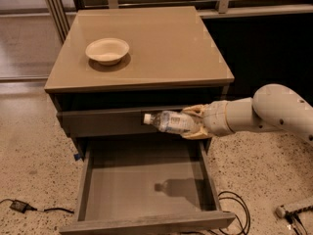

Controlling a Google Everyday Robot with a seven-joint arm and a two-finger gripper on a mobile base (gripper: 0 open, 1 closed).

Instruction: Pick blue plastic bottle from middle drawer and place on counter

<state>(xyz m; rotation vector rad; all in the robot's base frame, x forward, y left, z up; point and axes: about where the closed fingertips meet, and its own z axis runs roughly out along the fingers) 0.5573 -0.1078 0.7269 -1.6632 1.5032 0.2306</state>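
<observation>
The counter (pixel 161 48) fills the upper centre of the frame, a glossy tan top. A white bowl (pixel 107 50) sits upright on its left part, well in from the edges. The speckled floor (pixel 29 170) carries the cabinet (pixel 98 124). A small black plug (pixel 18 205) with its cord lies at lower left, and looped cables (pixel 243 207) lie at lower right. The gripper (pixel 193 124), centre right, holds the blue plastic bottle (pixel 171 122) sideways below the counter's front edge, above the open middle drawer (pixel 127 180).
</observation>
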